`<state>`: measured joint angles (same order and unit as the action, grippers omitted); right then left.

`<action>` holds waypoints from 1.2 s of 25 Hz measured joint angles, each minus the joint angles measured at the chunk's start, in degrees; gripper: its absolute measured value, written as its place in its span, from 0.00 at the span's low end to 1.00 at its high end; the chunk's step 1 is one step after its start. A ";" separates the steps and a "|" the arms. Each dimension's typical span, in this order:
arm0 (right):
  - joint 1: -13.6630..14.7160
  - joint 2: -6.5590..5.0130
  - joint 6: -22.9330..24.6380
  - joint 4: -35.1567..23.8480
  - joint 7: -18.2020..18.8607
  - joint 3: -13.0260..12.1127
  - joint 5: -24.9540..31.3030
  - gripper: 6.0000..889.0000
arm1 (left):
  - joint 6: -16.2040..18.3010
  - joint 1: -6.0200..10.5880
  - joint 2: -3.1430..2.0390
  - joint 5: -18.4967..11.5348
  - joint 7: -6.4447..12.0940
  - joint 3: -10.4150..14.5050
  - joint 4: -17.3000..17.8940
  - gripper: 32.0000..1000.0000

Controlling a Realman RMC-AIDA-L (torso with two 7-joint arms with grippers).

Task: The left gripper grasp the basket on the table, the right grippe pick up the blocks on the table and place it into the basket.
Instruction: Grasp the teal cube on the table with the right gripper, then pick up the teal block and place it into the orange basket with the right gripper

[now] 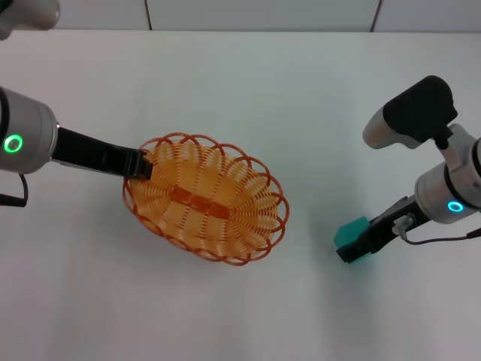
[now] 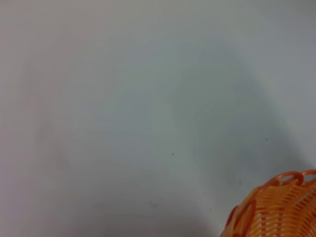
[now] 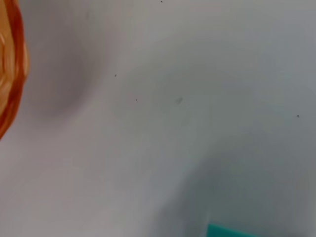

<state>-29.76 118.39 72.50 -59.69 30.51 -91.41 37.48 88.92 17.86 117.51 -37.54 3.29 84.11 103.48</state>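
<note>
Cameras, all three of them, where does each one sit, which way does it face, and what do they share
Head view: above, looking down at the table; shows left gripper at the basket rim, right gripper at the teal block.
Left wrist view: faces the tabletop, basket edge only, no fingers.
Right wrist view: faces the tabletop, basket edge and block, no fingers.
Shared: basket in all three.

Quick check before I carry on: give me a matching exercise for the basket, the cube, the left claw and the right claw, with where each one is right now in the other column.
Things:
1. basket
2. cube
3. left claw
4. right claw

Places:
A. at the cube, on the robot's right
B. at the basket's rim, on its left end
C. held up over the middle of the table
D. on the table, right of the basket, apart from it

Pairs: 1-C, 2-D, 3-B, 4-A
</note>
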 joint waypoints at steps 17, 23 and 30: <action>0.53 0.02 -0.52 -0.26 -0.39 0.00 -0.13 0.67 | -0.60 -0.02 -0.09 -1.31 0.66 0.00 -0.61 0.06; 0.58 0.00 -0.48 -0.41 -0.42 0.00 -0.13 0.60 | -0.77 -0.12 -0.09 -1.31 0.67 0.00 -0.60 0.06; 0.58 0.00 -0.34 -0.51 -0.45 0.00 -0.12 0.59 | -1.16 -0.25 -0.09 -1.31 0.67 0.00 -0.56 0.06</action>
<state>-29.17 118.39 72.15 -60.20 30.07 -91.41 37.36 87.76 17.61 117.42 -38.85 3.96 84.11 102.92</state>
